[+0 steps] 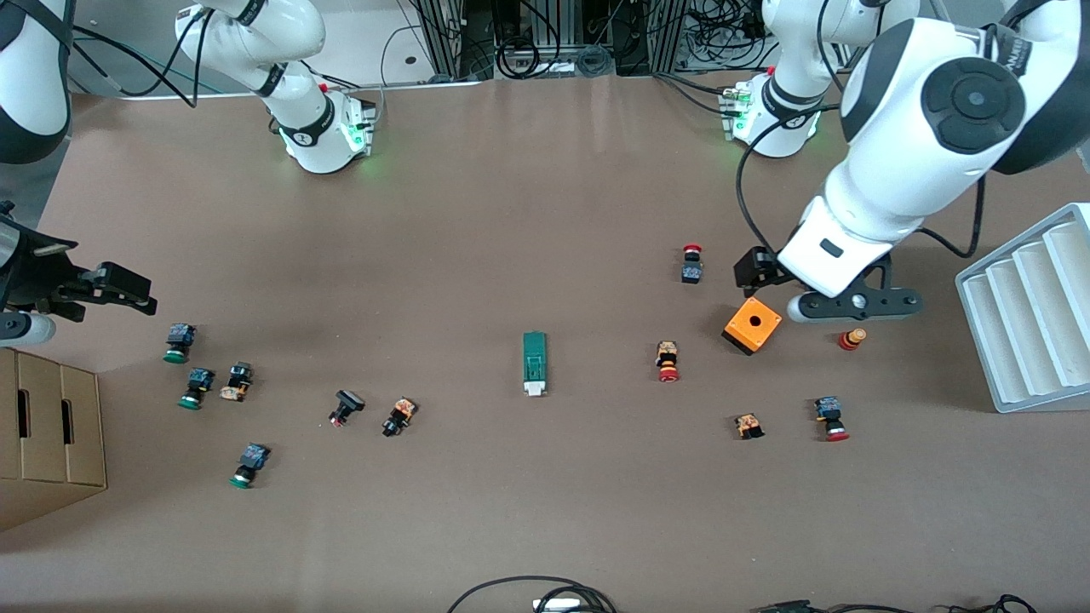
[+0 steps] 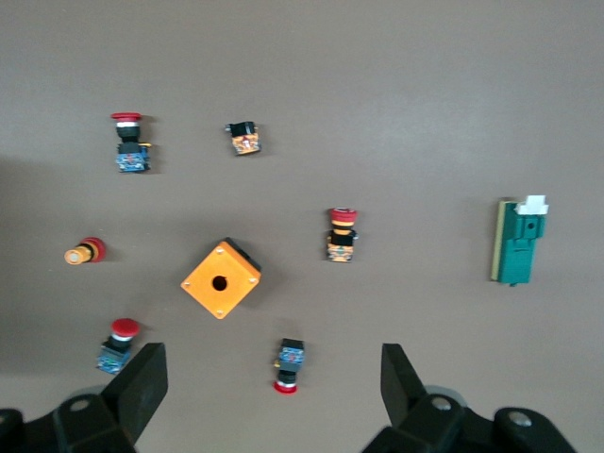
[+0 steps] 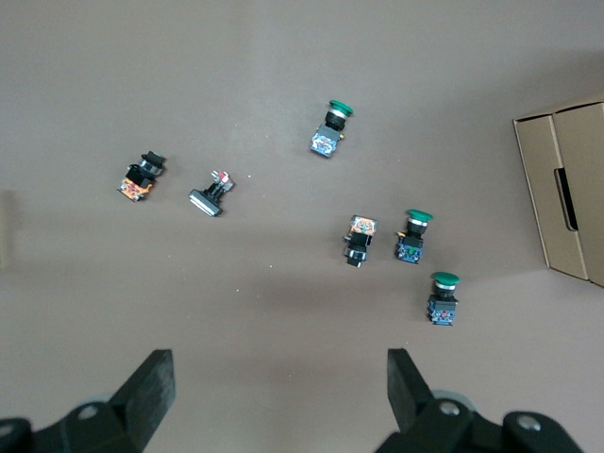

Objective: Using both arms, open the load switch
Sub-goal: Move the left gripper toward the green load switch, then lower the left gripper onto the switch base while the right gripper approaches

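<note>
We judge approach step, nothing gripped yet. Switch (image 1: 534,363) lies flat mid-surface, between both tools, well apart from each. Left tool (image 2: 274,387) released, over orange box (image 1: 753,325). Right tool (image 3: 280,392) released, up near green buttons (image 3: 415,235). Next: left moves toward switch, right stays put.

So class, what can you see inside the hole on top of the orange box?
The orange box has one round hole in its top face, and only darkness shows through it. Its inside is covered by the box's own walls, so whether anything sits in there cannot be told.
</note>
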